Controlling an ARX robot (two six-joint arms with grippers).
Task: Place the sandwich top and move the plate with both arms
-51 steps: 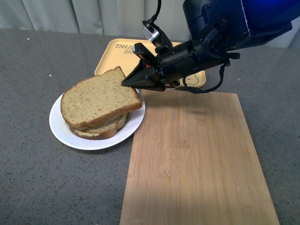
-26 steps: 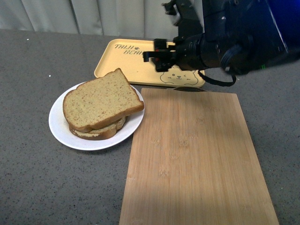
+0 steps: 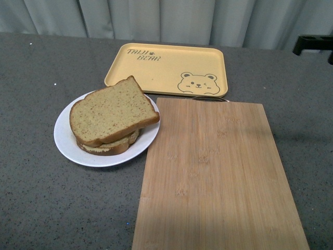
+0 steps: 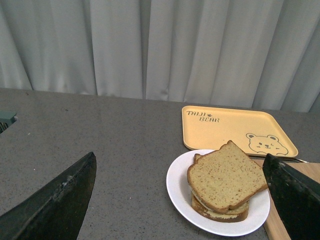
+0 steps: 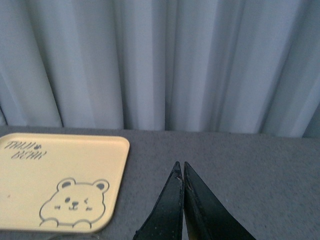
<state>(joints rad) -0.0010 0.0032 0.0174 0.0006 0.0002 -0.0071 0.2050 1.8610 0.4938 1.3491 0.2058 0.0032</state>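
1 sandwich top [image 3: 112, 109] sits on plate [image 3: 65, 141]; left hand [image 4: 179, 158] wide, right hand [image 5: 180, 166] pinched closed.

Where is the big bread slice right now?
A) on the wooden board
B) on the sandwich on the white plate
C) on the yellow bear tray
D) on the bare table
B: the sandwich top lies on the smaller slices on the plate, off the tray and the cutting board.

Left gripper [image 4: 178, 156]: jaws spread wide | right gripper [image 5: 180, 171]: jaws pressed together | right arm [image 3: 314, 42]: partly visible at far right
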